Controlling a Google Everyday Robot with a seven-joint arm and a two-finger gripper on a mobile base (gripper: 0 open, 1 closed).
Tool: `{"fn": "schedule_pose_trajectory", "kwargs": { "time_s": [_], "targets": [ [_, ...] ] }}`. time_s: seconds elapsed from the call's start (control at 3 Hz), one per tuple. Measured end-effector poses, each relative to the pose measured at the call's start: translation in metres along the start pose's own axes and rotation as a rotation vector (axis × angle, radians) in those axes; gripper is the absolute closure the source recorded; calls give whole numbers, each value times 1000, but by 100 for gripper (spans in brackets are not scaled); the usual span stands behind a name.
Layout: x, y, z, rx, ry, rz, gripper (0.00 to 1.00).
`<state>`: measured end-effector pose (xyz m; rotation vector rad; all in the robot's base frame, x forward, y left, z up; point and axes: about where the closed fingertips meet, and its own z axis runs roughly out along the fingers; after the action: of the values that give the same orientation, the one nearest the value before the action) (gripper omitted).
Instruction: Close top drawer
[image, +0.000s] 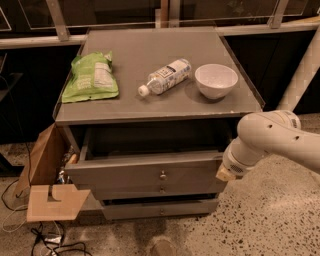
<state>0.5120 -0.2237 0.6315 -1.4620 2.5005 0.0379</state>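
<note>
The top drawer (130, 170) of the grey cabinet is pulled out, its flat front carrying a small round knob (162, 175) and its dark interior showing behind. My white arm comes in from the right. The gripper (225, 172) is at the drawer front's right end, at the height of the knob, mostly hidden by the wrist.
On the cabinet top (150, 100) lie a green snack bag (92, 77), a clear water bottle (165, 76) on its side and a white bowl (216, 81). Two lower drawer fronts (160, 207) sit below. Cardboard pieces (50, 200) and cables lie at the left on the speckled floor.
</note>
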Motion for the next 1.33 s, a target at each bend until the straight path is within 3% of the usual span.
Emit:
{"fn": "schedule_pose_trajectory", "kwargs": {
  "time_s": [0.67, 1.33],
  "targets": [
    [0, 0, 0, 0, 0, 0, 5],
    [0, 0, 0, 0, 0, 0, 0]
  ]
}}
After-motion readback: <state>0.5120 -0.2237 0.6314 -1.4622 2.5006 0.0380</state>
